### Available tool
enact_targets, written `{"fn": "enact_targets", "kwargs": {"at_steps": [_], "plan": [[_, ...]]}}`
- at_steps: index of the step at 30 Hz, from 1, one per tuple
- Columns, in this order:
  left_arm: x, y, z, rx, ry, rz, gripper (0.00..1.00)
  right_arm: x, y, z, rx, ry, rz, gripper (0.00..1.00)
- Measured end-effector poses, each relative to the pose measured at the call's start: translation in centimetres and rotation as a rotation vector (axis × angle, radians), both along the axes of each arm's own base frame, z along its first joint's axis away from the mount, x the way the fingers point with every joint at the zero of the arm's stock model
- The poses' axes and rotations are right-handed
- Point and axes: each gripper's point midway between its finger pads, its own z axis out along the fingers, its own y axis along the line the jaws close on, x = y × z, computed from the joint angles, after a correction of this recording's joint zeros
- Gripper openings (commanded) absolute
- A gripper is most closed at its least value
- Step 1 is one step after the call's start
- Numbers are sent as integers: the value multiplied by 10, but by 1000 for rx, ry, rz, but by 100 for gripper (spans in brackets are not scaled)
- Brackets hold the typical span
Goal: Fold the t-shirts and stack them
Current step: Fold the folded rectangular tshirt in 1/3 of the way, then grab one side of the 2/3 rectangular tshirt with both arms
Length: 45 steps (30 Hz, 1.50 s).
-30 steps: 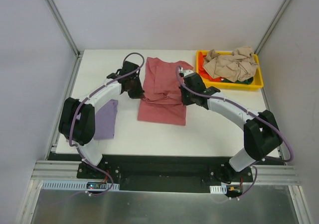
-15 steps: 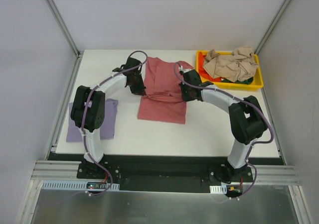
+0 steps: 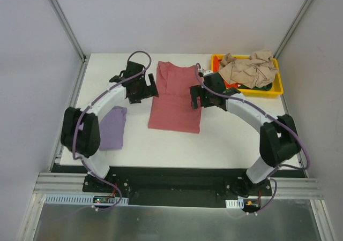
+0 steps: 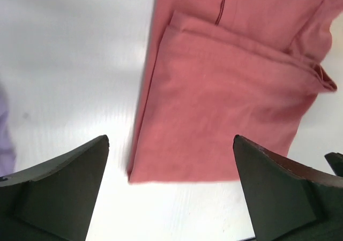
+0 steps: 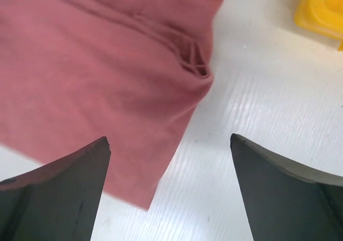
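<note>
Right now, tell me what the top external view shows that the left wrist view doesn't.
Only top external: the yellow tray holding a crumpled beige t-shirt. Only left wrist: the stitched seam on the red-pink t-shirt, and its layered fold close up. Both: that shirt, the white table and the open left hand.

No text, label, brand, number or sign could be read in any view. The red-pink t-shirt (image 3: 174,102) was plain cloth without print, and the yellow tray (image 3: 268,93) at the far right corner of the table carried no mark that could be read.
</note>
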Motion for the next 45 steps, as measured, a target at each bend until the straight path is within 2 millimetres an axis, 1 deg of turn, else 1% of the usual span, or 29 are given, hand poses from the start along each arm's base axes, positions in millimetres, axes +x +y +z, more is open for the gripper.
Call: {"fn": "enact_targets", "kwargs": {"at_steps": [3, 5, 6, 8, 9, 10, 13, 16, 18, 19, 22, 24, 25, 26, 27, 28, 30, 34, 37, 42, 45], "plan": [[-29, 16, 20, 2, -51, 28, 99, -24, 11, 24, 51, -23, 73, 96], [-47, 24, 22, 1, -62, 39, 99, -43, 25, 29, 62, -30, 133, 96], [-57, 27, 19, 1, -55, 41, 99, -54, 33, 27, 59, -25, 162, 96], [-76, 31, 4, -3, -14, 40, 97, -75, 43, 15, 39, -2, 206, 96], [-84, 30, -6, -11, 14, 34, 96, -87, 48, 5, 30, 14, 233, 96], [-93, 29, -17, -22, 49, 27, 93, -103, 49, -8, 18, 42, 257, 96], [-113, 26, -40, -53, 129, 18, 86, -130, 36, -32, 2, 94, 255, 96], [-122, 20, -53, -81, 176, 5, 79, -143, 20, -43, 22, 104, 176, 96], [-121, 16, -59, -100, 193, 3, 72, -146, 14, -44, 54, 95, 127, 96], [-120, 14, -62, -108, 198, 4, 70, -147, 12, -45, 73, 93, 101, 96], [-117, 10, -73, -117, 222, 8, 57, -148, 9, -48, 117, 93, 29, 96], [-117, 9, -80, -121, 244, 12, 44, -147, 7, -52, 133, 99, -12, 96], [-117, 8, -83, -126, 254, 15, 33, -147, 6, -54, 142, 99, -33, 96], [-117, 7, -84, -130, 258, 18, 12, -146, 5, -55, 154, 99, -53, 96], [-116, 6, -86, -131, 259, 22, 3, -147, 4, -57, 167, 100, -71, 96], [-115, 6, -87, -133, 262, 27, 0, -147, 3, -58, 183, 101, -90, 96], [-115, 5, -92, -132, 271, 26, 0, -146, 2, -58, 227, 102, -138, 97], [-113, 2, -92, -149, 271, 20, 0, -143, 2, -58, 322, 115, -249, 99], [-112, 0, -92, -155, 263, 17, 0, -143, 3, -59, 373, 135, -316, 90], [-111, -1, -93, -169, 251, 23, 0, -139, 7, -60, 435, 164, -411, 70], [-111, -2, -93, -175, 245, 24, 0, -134, 10, -65, 455, 179, -457, 63]]}}
